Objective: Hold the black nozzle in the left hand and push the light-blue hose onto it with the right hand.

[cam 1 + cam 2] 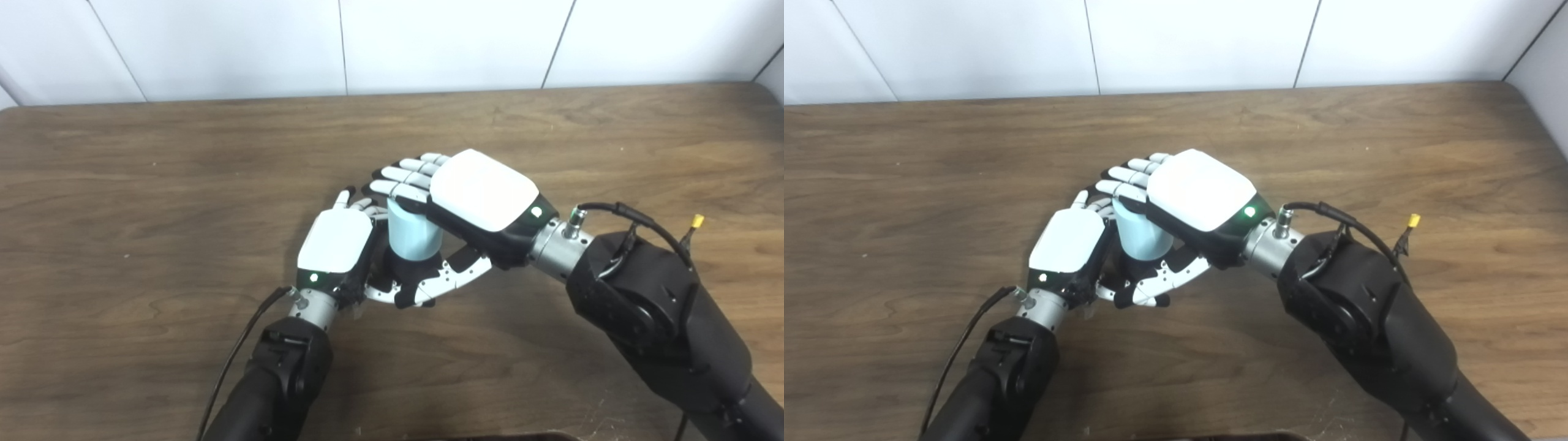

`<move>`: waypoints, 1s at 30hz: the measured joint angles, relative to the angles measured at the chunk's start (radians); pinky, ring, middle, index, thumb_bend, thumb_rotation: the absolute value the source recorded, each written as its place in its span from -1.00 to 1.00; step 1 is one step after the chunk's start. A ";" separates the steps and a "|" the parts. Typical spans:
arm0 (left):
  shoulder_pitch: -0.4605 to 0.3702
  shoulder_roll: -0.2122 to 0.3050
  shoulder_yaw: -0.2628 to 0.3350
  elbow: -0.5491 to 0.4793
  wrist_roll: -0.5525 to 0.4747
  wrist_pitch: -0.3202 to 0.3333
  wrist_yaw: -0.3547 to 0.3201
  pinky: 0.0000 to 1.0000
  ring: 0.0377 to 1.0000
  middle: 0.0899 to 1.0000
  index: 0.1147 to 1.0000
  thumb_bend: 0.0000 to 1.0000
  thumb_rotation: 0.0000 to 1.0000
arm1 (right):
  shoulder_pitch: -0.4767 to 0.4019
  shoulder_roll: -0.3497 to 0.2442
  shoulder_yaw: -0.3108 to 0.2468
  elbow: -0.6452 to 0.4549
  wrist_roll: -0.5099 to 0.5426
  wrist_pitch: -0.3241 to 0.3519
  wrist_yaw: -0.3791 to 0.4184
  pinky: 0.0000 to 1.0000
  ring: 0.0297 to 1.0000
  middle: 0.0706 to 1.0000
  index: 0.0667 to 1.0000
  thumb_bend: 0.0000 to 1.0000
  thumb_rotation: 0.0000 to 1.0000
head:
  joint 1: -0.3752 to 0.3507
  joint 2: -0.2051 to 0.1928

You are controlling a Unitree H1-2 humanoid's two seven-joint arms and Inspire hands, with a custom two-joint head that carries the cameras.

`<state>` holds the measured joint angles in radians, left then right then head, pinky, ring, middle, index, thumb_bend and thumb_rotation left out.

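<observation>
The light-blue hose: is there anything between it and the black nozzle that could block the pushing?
Nothing visible does. The right hand holds the light-blue hose directly above the black nozzle, held in the left hand. They meet with no gap showing. Only the hands' own fingers crowd around the joint.

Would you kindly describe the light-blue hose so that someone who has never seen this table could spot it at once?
Look at the middle of the brown wooden table, where the two white-backed hands meet. Between them, under the fingers of the right hand and beside the left hand, stands the light-blue hose, a short pale cylinder. It is the only blue thing there; everything around it is white, black or silver.
</observation>
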<state>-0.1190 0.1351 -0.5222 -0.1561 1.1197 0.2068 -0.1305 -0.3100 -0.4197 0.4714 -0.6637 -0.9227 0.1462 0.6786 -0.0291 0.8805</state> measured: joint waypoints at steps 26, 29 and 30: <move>0.000 -0.005 -0.003 -0.016 0.017 0.010 -0.019 1.00 0.71 0.44 -0.17 0.05 -0.89 | -0.069 -0.005 -0.122 -0.044 0.172 0.097 0.157 0.77 0.84 0.82 0.84 0.19 0.73 | 0.003 -0.003; 0.002 -0.005 -0.003 -0.015 0.013 0.008 -0.007 1.00 0.71 0.44 -0.17 0.05 -0.89 | -0.073 -0.004 -0.133 -0.043 0.169 0.101 0.169 0.76 0.83 0.83 0.84 0.19 0.77 | 0.003 -0.003; 0.003 -0.005 -0.003 -0.015 0.011 0.008 -0.006 1.00 0.72 0.45 -0.17 0.05 -0.89 | -0.073 -0.002 -0.138 -0.043 0.168 0.101 0.170 0.76 0.82 0.83 0.84 0.19 0.77 | 0.003 -0.003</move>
<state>-0.1163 0.1301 -0.5254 -0.1706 1.1311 0.2149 -0.1363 -0.3828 -0.4218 0.3332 -0.7064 -0.7548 0.2471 0.8486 -0.0261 0.8774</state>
